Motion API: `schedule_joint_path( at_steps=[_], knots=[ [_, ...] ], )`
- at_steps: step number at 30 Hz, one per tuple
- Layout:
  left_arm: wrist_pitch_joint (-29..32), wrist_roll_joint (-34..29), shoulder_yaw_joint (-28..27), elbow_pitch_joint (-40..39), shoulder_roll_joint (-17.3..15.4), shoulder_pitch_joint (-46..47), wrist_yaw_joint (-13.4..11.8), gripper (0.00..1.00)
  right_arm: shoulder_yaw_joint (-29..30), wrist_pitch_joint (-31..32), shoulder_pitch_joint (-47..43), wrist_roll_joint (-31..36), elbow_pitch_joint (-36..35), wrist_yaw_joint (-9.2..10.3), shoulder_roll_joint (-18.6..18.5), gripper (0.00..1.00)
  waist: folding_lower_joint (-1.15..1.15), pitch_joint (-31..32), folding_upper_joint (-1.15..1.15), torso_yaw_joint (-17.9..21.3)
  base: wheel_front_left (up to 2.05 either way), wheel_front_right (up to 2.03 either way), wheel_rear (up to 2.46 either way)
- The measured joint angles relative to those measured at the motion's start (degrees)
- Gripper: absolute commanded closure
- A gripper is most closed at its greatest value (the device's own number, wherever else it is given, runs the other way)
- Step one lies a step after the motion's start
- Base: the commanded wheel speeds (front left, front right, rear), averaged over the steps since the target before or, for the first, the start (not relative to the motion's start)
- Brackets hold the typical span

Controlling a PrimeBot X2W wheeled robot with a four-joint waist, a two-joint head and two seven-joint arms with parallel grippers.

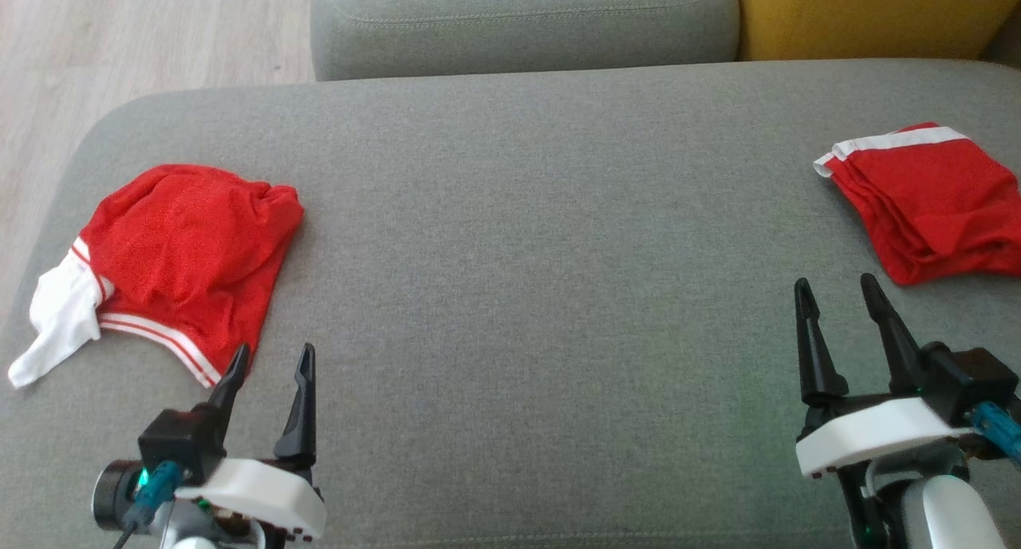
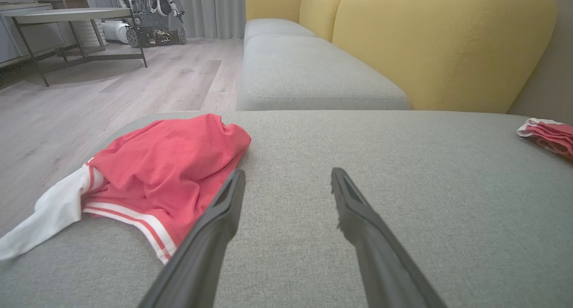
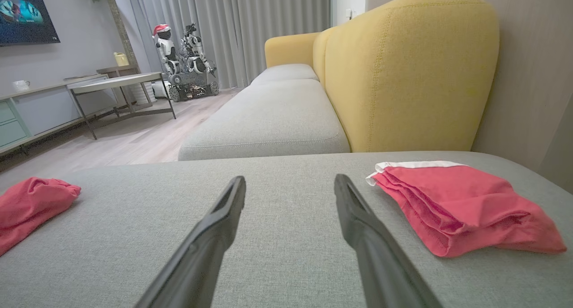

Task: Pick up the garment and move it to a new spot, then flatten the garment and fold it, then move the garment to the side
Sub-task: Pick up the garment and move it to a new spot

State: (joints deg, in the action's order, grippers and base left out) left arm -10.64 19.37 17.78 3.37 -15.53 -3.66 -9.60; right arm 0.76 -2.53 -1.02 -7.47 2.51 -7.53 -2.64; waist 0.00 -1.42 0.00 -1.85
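A crumpled red garment (image 1: 183, 246) with white trim lies bunched at the left end of the grey cushion (image 1: 526, 254); the left wrist view has it (image 2: 170, 164) just left of the fingers. My left gripper (image 1: 271, 361) hovers open beside its near corner, holding nothing. A second red garment (image 1: 929, 198), folded with a white band, rests at the right edge, and appears again (image 3: 461, 205) in the right wrist view. My right gripper (image 1: 837, 290) stands open just in front of it, empty.
The cushion's left end curves down to a wooden floor (image 1: 120, 38). Behind it sit another grey seat (image 1: 518, 22) and a yellow backrest (image 1: 869, 14). A low table (image 2: 71, 17) and a parked robot (image 3: 183, 62) stand far off.
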Motion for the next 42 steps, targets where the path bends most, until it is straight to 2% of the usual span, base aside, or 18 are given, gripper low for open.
schedule_joint_path(
  at_steps=[20, 28, 42],
  knots=[
    [0.04, 0.03, 0.37, -0.55, -0.34, 0.31, -0.04, 0.0, 1.27, 0.02, 0.01, 0.0, -0.15, 0.0, 0.0, 0.0, 0.0, -0.6, 0.0, -0.57, 0.0, 0.0, 0.0],
    [0.01, 0.96, 1.19, 0.37, -0.01, 1.88, -0.04, 0.0, 1.78, 0.66, -0.81, 1.0, -1.9, 0.0, 0.02, 0.0, 0.0, -0.47, 0.0, -5.77, 0.0, 0.0, 0.0],
    [-0.64, 1.54, 0.34, 1.89, -0.07, 2.79, -0.59, 0.0, -0.69, 2.43, -2.29, 0.83, -5.04, 0.0, 0.07, 0.0, 0.0, 0.88, 0.0, -20.21, 0.0, 0.0, 0.0]
  ],
)
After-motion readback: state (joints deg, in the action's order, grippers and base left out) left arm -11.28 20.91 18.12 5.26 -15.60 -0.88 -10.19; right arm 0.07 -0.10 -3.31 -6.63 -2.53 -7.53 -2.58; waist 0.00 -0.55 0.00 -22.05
